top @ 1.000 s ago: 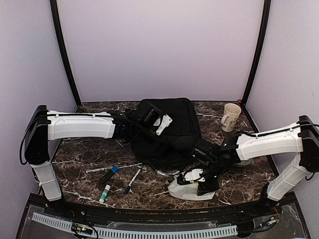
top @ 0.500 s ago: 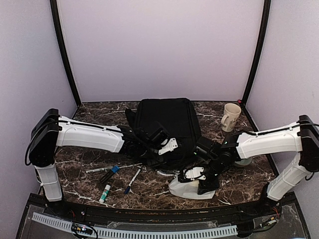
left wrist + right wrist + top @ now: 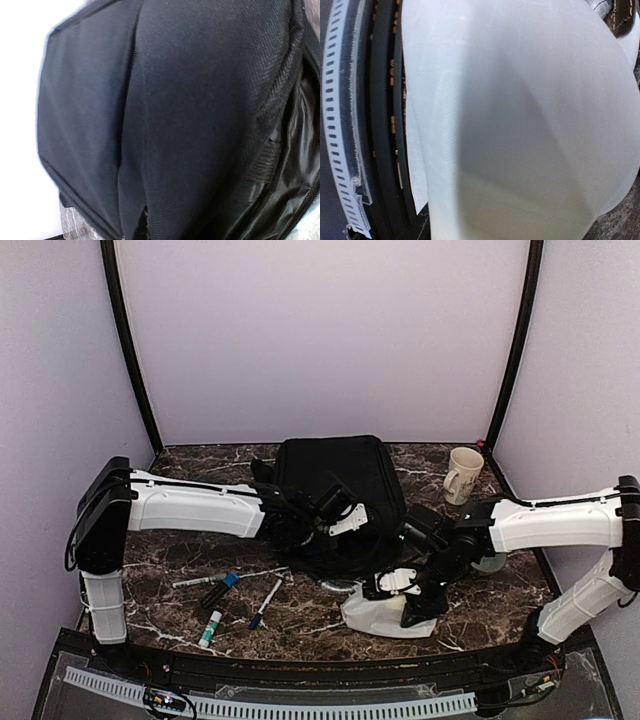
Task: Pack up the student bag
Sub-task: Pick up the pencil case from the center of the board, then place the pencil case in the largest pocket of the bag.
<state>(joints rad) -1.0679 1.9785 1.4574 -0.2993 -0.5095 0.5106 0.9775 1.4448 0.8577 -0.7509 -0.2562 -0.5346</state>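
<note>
The student bag (image 3: 340, 485), a big black backpack, lies flat at the middle back of the table; its black fabric (image 3: 190, 115) fills the left wrist view. My left gripper (image 3: 335, 528) is low at the bag's near edge. Its fingers are hidden against the dark fabric, and it is shut; whether it pinches fabric I cannot tell. My right gripper (image 3: 418, 605) is down on a white translucent pouch (image 3: 375, 615) near the front edge and grips it. That pouch (image 3: 530, 125) blocks the right wrist view.
A cream mug (image 3: 463, 475) stands at the back right. Left of the pouch lie a blue-tipped pen (image 3: 265, 602), a dark marker with a blue cap (image 3: 218, 590), a thin white pen (image 3: 195, 582) and a green-ended glue stick (image 3: 211, 627).
My left arm came down from above the bag to its near edge, and its jaws closed. My right gripper and the white pouch shifted slightly right.
</note>
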